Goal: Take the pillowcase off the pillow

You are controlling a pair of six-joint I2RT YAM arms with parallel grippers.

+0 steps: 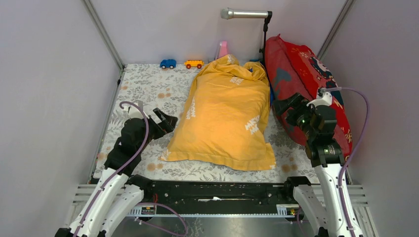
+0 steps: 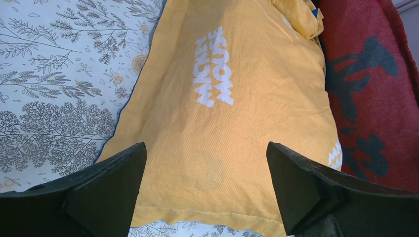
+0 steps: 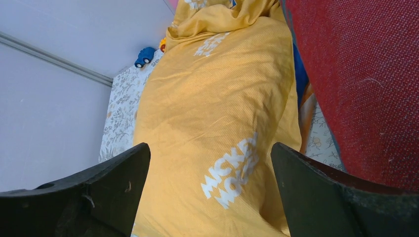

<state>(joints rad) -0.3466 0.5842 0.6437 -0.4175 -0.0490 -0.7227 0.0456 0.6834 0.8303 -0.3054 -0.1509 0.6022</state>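
The orange-yellow pillowcase with white lettering lies lengthwise in the middle of the table and bulges, so the pillow is hidden inside it. Its far end is bunched, with a bit of blue showing. It also shows in the left wrist view and the right wrist view. My left gripper is open and empty, just left of the pillowcase's near-left edge. My right gripper is open and empty, just right of the pillowcase's right edge, over the left part of the red cushion.
A red patterned cushion leans against the right wall. A blue toy car, an orange toy car and a pink bottle stand at the back. A microphone hangs above. The floral tablecloth covers the table.
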